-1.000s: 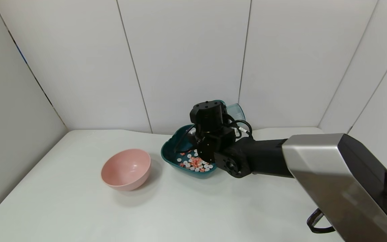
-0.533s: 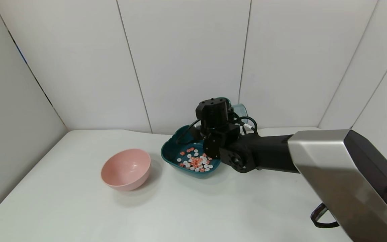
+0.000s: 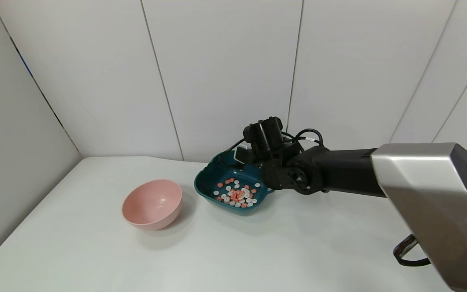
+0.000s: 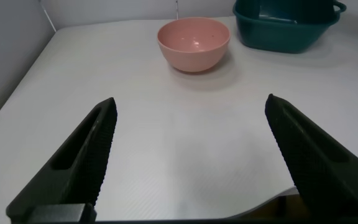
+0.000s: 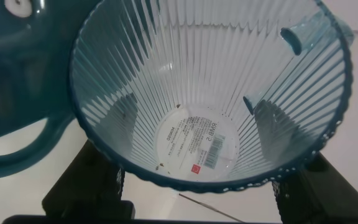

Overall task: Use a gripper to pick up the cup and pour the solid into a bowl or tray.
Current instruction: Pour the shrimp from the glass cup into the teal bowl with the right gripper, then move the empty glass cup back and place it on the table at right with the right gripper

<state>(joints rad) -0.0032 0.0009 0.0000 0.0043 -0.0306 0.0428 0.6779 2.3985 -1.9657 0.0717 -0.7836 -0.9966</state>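
My right gripper (image 3: 262,142) is shut on the cup (image 5: 210,93) and holds it at the far right edge of the teal dish (image 3: 217,188). The cup is pale blue, ribbed and empty, with a label on its bottom. In the head view the wrist hides the cup. The solid (image 3: 236,194), white and orange-red pieces, lies in the dish. In the right wrist view the gripper (image 5: 201,190) grips the cup's sides, and the dish's rim and handle (image 5: 23,149) lie beside it. My left gripper (image 4: 188,124) is open and empty above the near table edge.
A round pink bowl (image 3: 152,204) stands empty to the left of the dish; it also shows in the left wrist view (image 4: 193,42) next to the teal dish (image 4: 288,31). White wall panels stand close behind the dish.
The right wrist has shifted a little and turned. The pieces in the dish lie still.
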